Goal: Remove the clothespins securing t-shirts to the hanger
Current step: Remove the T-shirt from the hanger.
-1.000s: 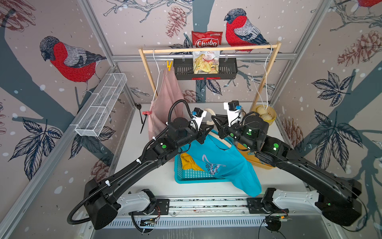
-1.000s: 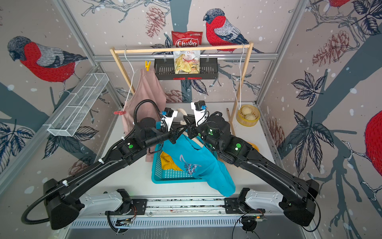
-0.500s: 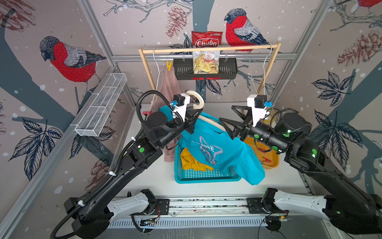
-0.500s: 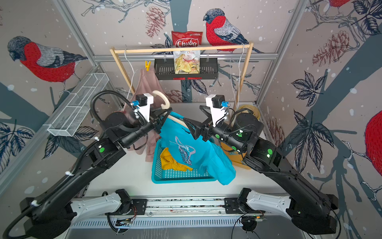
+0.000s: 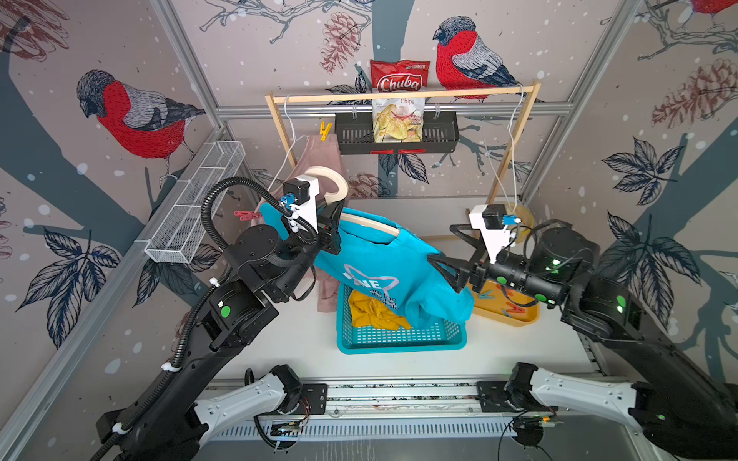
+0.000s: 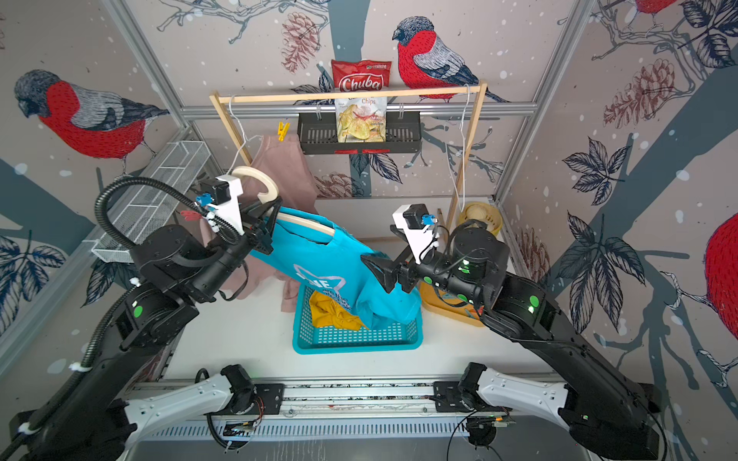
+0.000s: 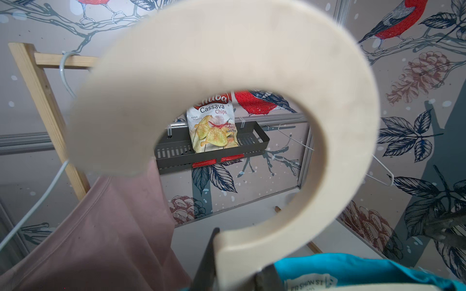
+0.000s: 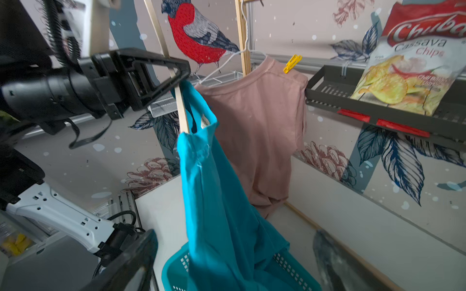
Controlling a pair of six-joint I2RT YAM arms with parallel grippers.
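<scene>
Far left, a red clothespin (image 5: pixel 245 215) and a yellow clothespin (image 5: pixel 325 131) pinned the pink t-shirt (image 5: pixel 319 159) to its wire hanger (image 5: pixel 289 131); left jaws clenched on the wooden hanger (image 5: pixel 369 223), teal t-shirt (image 5: pixel 383 259) drooping off it, no pin seen, over the basket (image 5: pixel 399 343) holding the yellow t-shirt (image 5: pixel 373 313); right jaws released, empty, above the tray (image 5: pixel 515 319) of loose pins. Likely next: right jaws close on the teal t-shirt; tight room between teal cloth, rack (image 5: pixel 399 95) and back wall.

Teal printed t-shirt (image 5: pixel 383 259) droops into the blue plastic basket (image 5: pixel 399 345), yellow t-shirt (image 5: pixel 373 313) crumpled inside, pink t-shirt (image 5: pixel 319 155) with yellow clothespin (image 5: pixel 325 131) behind.
</scene>
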